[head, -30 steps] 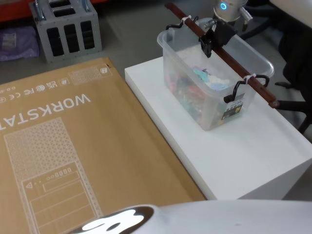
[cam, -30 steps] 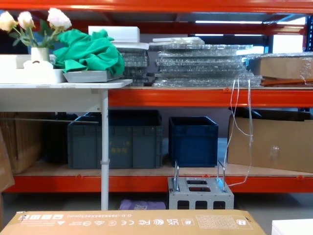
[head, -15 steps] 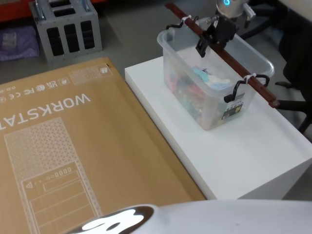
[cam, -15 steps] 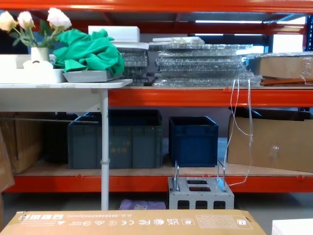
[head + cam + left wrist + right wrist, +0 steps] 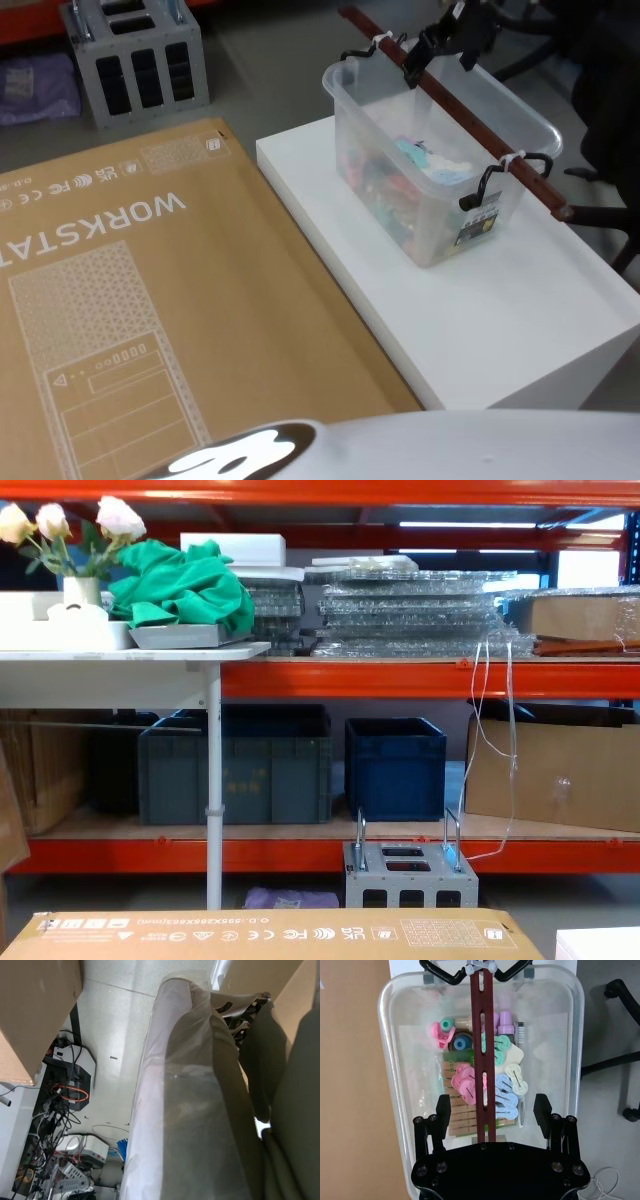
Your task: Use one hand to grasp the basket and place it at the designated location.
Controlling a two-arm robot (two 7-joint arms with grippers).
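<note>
Locate the basket [image 5: 436, 160] on the white pedestal [image 5: 520, 320], near its far edge. It is a translucent tub holding coloured clothes pegs [image 5: 485, 1085] and small bottles. Its reddish-brown bar handle [image 5: 450, 110] stands raised above the tub, spanning the rim lengthwise between two black pivots.

Note the right gripper [image 5: 440, 45] above the far half of the handle. Its fingers are spread and hold nothing. In the right wrist view, the right gripper [image 5: 493, 1110] straddles the bar: one finger pad [image 5: 442, 1108] lies on each side, both apart from it. The handle's long axis runs across the jaw opening, so closing should clamp the bar squarely once you lower the gripper to bar height.

The right arm is the nearer one. The left arm is parked, its wrist view facing a plastic-wrapped surface; you cannot tell its finger state.

Watch the large cardboard box [image 5: 130, 300] just beside the pedestal, and the black office chair [image 5: 610, 120] on the other side.
</note>
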